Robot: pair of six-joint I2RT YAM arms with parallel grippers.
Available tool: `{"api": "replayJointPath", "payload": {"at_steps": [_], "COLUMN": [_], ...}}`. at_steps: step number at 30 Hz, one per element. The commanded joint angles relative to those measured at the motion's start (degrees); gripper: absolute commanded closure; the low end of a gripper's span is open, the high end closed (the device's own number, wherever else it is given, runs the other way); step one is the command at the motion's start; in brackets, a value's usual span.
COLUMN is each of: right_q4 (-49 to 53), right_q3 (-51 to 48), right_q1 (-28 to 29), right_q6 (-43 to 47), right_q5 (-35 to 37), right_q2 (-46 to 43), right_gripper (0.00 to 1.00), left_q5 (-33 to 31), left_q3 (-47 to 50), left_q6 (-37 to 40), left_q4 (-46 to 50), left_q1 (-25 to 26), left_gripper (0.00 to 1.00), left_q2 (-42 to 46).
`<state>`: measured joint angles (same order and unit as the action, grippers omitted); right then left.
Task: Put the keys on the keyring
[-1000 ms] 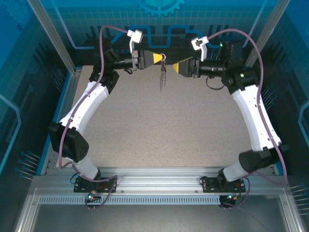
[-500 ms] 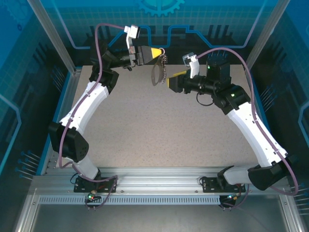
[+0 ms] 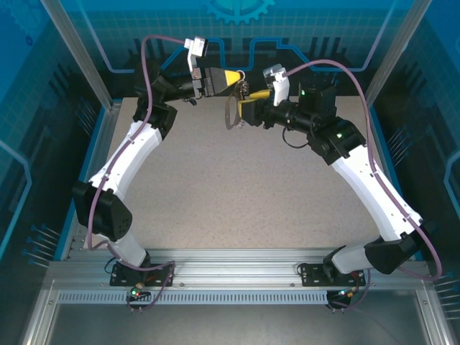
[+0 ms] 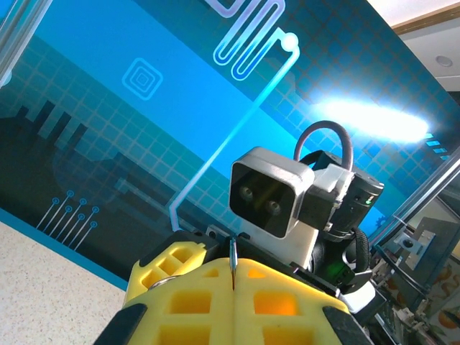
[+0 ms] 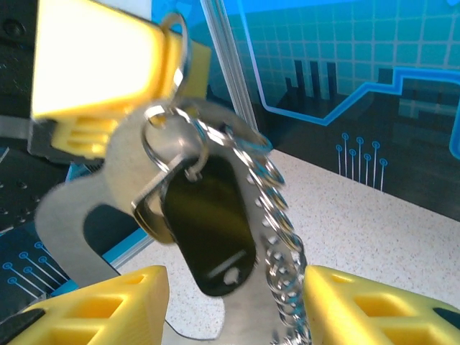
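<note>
Right wrist view: left end effector (image 5: 154, 54), upper left, clamped on the keyring (image 5: 75, 208) by its top ring. Keys (image 5: 208, 230) hang centre frame, seemingly already attached. Right end effector (image 5: 233, 298) open, straddling them. Likely near finished.

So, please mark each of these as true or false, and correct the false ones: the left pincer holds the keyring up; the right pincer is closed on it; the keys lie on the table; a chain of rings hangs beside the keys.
1. The left pincer is shut, and the keyring hangs from it above the table. True.
2. The right pincer is closed tight on the keyring. False: it is open, with its yellow fingers on either side of the hanging bundle.
3. The keys lie flat on the table. False: they hang in the air with the keyring.
4. A chain of silvery rings hangs beside the keys. True.
</note>
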<state>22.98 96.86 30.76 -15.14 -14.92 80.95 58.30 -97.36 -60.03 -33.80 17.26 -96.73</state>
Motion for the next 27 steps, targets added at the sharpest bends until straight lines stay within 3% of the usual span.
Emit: {"api": "replayJointPath", "payload": {"at_steps": [1,12,24,27], "right_q4": [-2.14,-1.48,1.28,3.25], "right_q3": [2.89,5.64,5.58,7.31], "right_q1": [1.14,1.22,0.74,0.8], "right_q6": [1.15,2.21,3.44,3.84], "right_q5": [1.39,3.07,1.86,-0.21], "right_q2": [1.29,3.68,2.86,3.55], "right_gripper": [0.47,0.54,1.0,1.0], "left_q5": [-1.0,-0.99,-3.15,-4.4], "left_q3": [0.43,1.47,2.65,3.3], "left_q6": [0.58,1.12,2.47,3.85], "left_q4": [-2.63,-2.75,-2.07,-1.25], "left_q1": [-0.23,-0.21,-0.32,-0.28], "left_gripper": [1.0,1.0,1.0,1.0], "left_q2": [0.42,0.95,1.96,2.53]}}
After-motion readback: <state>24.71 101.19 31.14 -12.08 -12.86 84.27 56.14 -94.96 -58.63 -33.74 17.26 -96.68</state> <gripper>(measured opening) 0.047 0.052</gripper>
